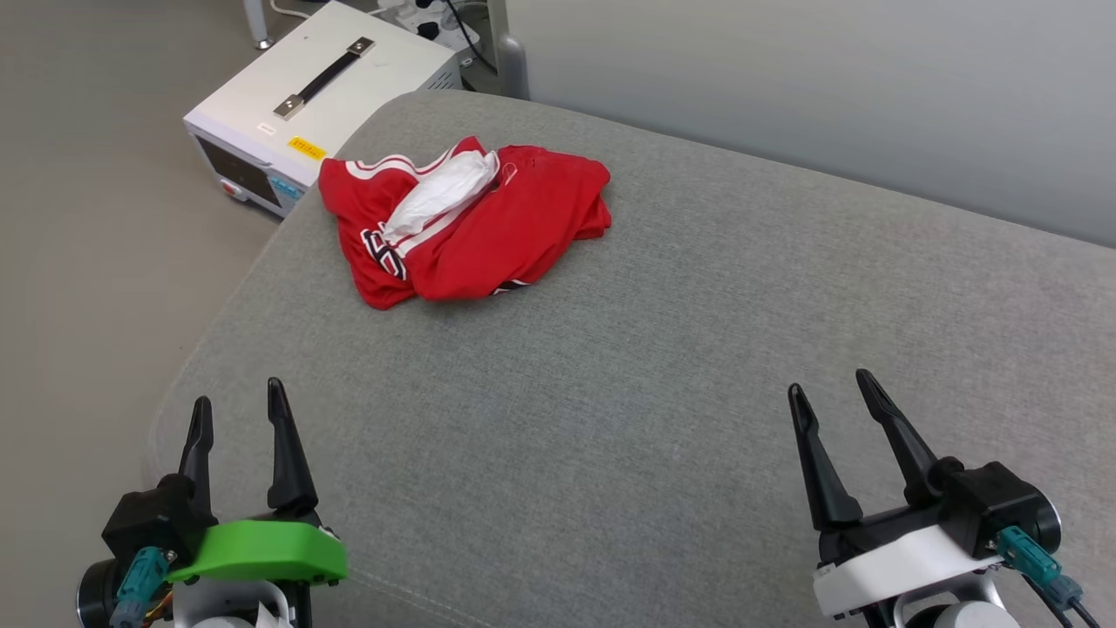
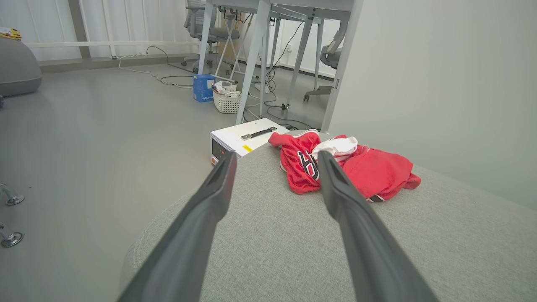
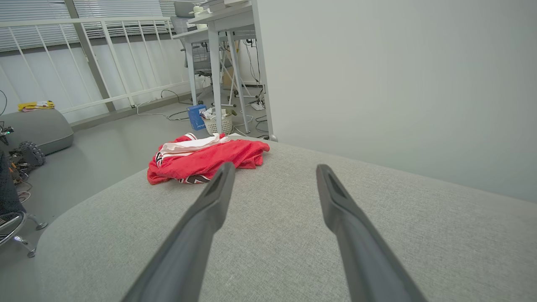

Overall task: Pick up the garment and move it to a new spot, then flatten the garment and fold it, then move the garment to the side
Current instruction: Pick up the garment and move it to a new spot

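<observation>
The garment (image 1: 514,231) is a red jersey with a white sleeve on top, crumpled in a heap at the far left of the grey cushion (image 1: 654,392). It also lies ahead in the left wrist view (image 2: 373,172) and the right wrist view (image 3: 201,159). My left gripper (image 1: 240,406) hovers open over the cushion's near left edge, well short of the heap. Open too, my right gripper (image 1: 833,388) stands at the near right, with nothing between its fingers.
A white box with a black handle (image 1: 323,96) sits on the floor just beyond the cushion's far left corner. A pale wall (image 1: 828,87) runs behind the cushion. Desks, cables and a basket (image 2: 226,100) stand further off on the floor.
</observation>
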{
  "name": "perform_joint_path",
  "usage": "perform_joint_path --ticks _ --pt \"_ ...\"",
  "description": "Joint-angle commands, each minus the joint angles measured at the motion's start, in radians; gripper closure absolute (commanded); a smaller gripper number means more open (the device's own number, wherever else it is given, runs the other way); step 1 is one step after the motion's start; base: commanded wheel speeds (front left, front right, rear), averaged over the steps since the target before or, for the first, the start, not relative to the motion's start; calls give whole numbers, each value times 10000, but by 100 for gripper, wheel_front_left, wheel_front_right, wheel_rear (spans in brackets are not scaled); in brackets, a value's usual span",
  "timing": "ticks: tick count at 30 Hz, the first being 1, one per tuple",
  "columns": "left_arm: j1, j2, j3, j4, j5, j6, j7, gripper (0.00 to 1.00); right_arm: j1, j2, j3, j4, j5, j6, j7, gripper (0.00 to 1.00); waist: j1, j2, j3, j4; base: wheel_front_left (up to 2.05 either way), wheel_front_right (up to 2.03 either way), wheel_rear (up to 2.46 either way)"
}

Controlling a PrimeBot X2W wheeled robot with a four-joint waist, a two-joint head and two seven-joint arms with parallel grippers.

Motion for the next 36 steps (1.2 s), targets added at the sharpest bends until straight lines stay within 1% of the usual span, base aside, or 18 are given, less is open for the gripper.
perform_joint_path --ticks 1,5,8,10,13,14,16,17,19,21,23,24,26,28,30,33,36 --pt "145 -37 45 15 -148 26 -114 0 -138 -56 58 -78 118 -8 -111 0 0 0 115 313 0 0 0" --pt "151 -38 91 113 -315 57 -197 0 -119 -91 133 -124 183 -9 -192 0 0 0 179 504 0 0 0" --pt "23 -39 167 230 -417 -44 -257 0 -153 -145 196 -163 229 -9 -251 0 0 0 276 579 0 0 0" --pt "-268 -40 313 298 -421 -235 -298 0 -217 -219 239 -217 265 -9 -291 0 0 0 395 603 0 0 0" --pt "-1024 -19 608 571 -93 -862 -362 0 -367 -386 327 -319 316 -9 -355 0 0 0 622 585 0 0 0" --pt "-1380 75 689 741 -45 -1099 -385 0 -433 -449 362 -354 339 -9 -378 0 0 0 736 556 0 0 0" --pt "-2157 395 789 1113 -47 -1407 -406 0 -610 -592 427 -435 363 -9 -398 0 0 0 998 441 0 0 0" --pt "-2505 541 811 1251 -84 -1490 -406 0 -689 -660 456 -464 366 -9 -398 0 0 0 1109 368 0 0 0" --pt "-3285 1028 633 1688 -129 -1626 -406 0 -876 -834 491 -529 346 -9 -398 0 0 0 1370 207 0 0 0" --pt "-4092 1536 396 2068 -270 -1687 -353 0 -1048 -986 473 -608 333 -9 -398 0 0 0 1659 54 0 0 0" --pt "-4969 2014 125 2388 -547 -1715 -55 0 -1231 -1123 429 -700 320 -9 -398 0 0 0 1953 -103 0 0 0" --pt "-5417 2354 -164 2559 -602 -1722 288 0 -1338 -1200 426 -757 322 -9 -398 0 0 0 2121 -205 0 0 0" --pt "-6097 2814 -685 2729 -933 -1727 838 0 -1495 -1318 441 -833 312 -9 -398 0 0 0 2352 -370 0 0 0" --pt "-6914 3422 -1361 3041 -1353 -1729 1806 0 -1663 -1443 459 -935 294 -9 -398 0 0 0 2615 -569 0 0 0" --pt "-7613 3883 -1976 3333 -1779 -1730 2825 0 -1809 -1558 480 -1025 291 -9 -398 0 0 0 2857 -758 0 0 0" --pt "-8505 4330 -2751 3563 -2717 -1731 4243 0 -1990 -1744 522 -1116 281 -9 -398 0 0 0 3201 -1018 0 0 0" --pt "-9174 4854 -3594 3829 -3685 -1731 6150 0 -2160 -1916 578 -1160 254 -9 -398 0 0 0 3508 -1304 0 0 0"
